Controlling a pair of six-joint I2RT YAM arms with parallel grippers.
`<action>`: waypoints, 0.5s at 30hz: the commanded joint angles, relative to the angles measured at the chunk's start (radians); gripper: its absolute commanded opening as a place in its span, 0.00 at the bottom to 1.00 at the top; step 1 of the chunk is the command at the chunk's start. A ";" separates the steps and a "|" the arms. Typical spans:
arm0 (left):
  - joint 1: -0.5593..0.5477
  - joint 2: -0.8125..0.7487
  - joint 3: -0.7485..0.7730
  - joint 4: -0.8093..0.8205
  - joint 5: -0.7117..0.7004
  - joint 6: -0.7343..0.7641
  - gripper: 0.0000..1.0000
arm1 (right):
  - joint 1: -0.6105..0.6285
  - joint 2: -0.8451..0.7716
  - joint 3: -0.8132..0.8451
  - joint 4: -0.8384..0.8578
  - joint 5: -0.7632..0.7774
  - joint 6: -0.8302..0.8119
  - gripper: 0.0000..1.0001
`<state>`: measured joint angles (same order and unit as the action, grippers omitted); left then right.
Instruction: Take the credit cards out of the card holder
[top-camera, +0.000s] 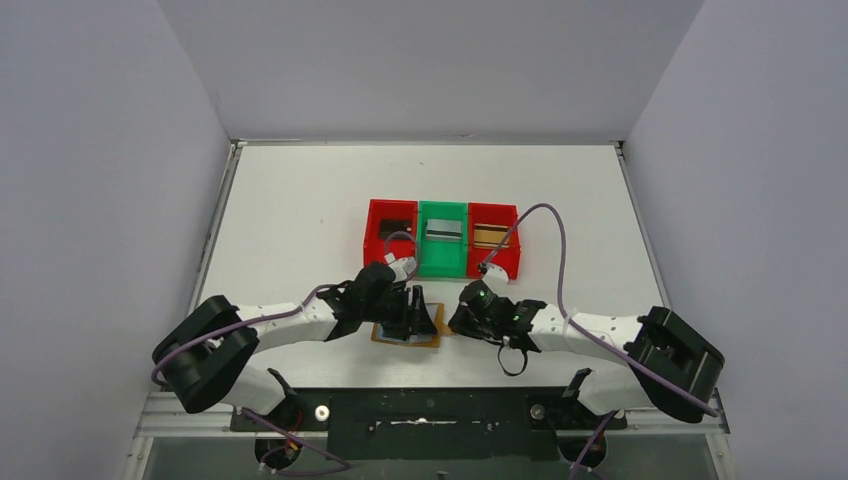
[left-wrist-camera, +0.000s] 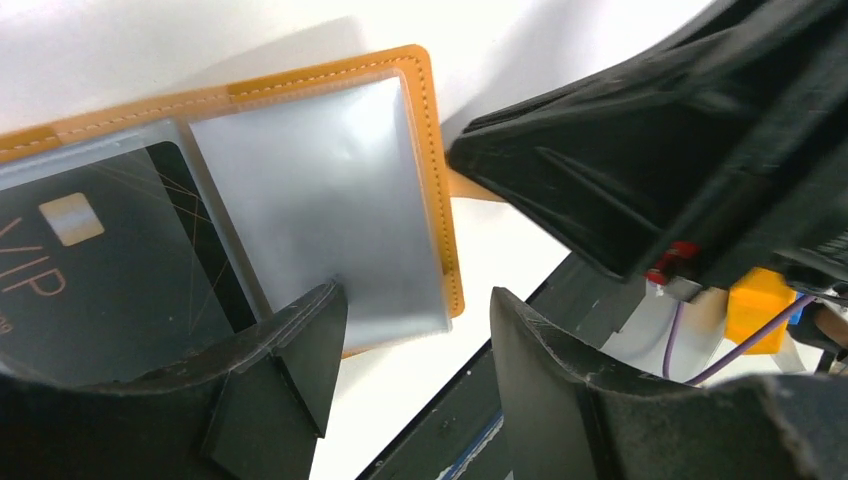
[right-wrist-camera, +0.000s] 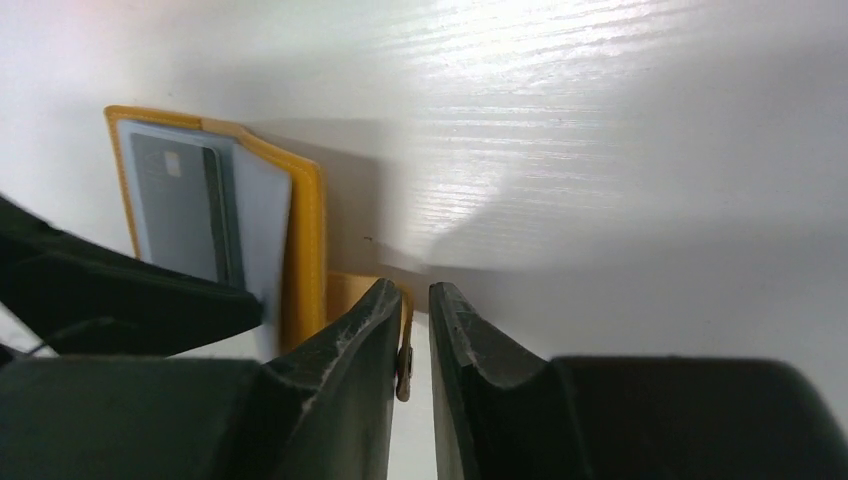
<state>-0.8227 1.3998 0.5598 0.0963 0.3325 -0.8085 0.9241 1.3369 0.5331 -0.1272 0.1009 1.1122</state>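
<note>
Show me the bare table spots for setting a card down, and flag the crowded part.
Free: the far strip of table between the green bin and the back wall; the patch left of the left red bin; the patch right of the right red bin. Crowded: the near middle, where the card holder, left tool and right tool meet.

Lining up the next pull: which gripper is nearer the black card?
Left. The left gripper is over the card holder, right beside the black card; the right gripper is past its edge, at the snap tab.

3 bins (top-camera: 442, 268) crowd far side of card holder (top-camera: 428, 338).
</note>
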 joint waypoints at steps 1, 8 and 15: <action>-0.024 0.047 0.018 0.084 0.004 -0.011 0.52 | -0.003 -0.099 0.030 -0.018 0.067 0.007 0.21; -0.032 0.083 0.002 0.076 -0.019 -0.026 0.45 | -0.022 -0.211 0.051 -0.025 0.085 0.008 0.33; -0.036 0.059 -0.006 0.042 -0.054 -0.023 0.39 | -0.057 -0.101 0.078 0.154 -0.077 -0.017 0.19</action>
<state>-0.8528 1.4765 0.5594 0.1169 0.3099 -0.8326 0.8829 1.1622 0.5461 -0.1093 0.1017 1.1118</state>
